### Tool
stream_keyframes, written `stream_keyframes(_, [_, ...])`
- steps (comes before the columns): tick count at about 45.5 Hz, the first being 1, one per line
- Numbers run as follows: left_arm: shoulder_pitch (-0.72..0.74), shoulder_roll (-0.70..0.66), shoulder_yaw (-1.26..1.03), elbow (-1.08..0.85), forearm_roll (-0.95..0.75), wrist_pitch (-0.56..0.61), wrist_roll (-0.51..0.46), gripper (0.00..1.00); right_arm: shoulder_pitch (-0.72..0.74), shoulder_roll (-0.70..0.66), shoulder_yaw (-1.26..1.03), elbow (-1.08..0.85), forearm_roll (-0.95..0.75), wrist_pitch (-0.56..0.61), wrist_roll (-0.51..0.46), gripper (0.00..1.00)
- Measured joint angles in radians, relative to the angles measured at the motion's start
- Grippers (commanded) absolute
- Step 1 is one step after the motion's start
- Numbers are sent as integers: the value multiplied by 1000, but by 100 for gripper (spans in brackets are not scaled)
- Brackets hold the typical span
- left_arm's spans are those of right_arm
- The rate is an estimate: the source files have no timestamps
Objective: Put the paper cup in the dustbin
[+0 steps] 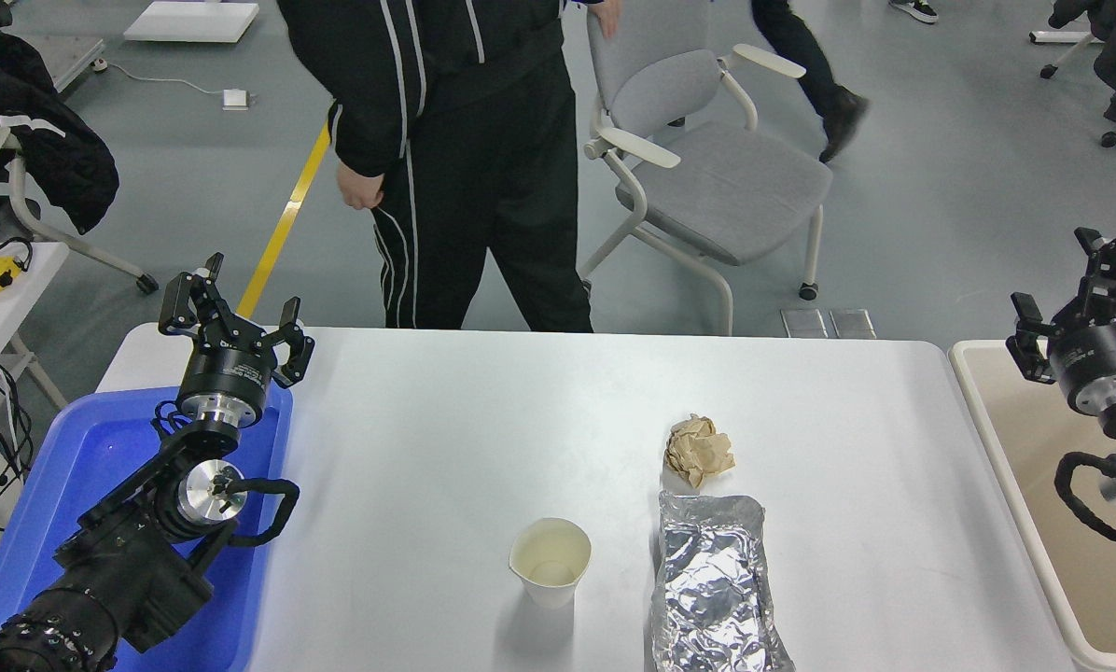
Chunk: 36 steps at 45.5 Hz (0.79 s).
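Observation:
The paper cup [550, 560] stands upright on the white table [483, 420], near the front middle, empty with a cream inside. The beige dustbin [997, 467] with a cream-white rim stands at the table's right edge. My right gripper [1062, 280] is open and empty, held above the dustbin's far end, far right of the cup. My left gripper [231, 303] is open and empty, parked above the blue bin at the left.
A crumpled brown paper ball [698, 450] and a crumpled silver foil bag [715, 588] lie right of the cup. A bright blue bin [82, 485] sits at the table's left. A person in black [446, 140] stands at the far side beside a grey chair [707, 177].

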Motion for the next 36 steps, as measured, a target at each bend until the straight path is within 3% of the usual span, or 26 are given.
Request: stream_keyframes(36, [0, 0, 0, 0, 0, 0, 0, 100, 1, 14, -11, -1, 0, 13, -1, 99])
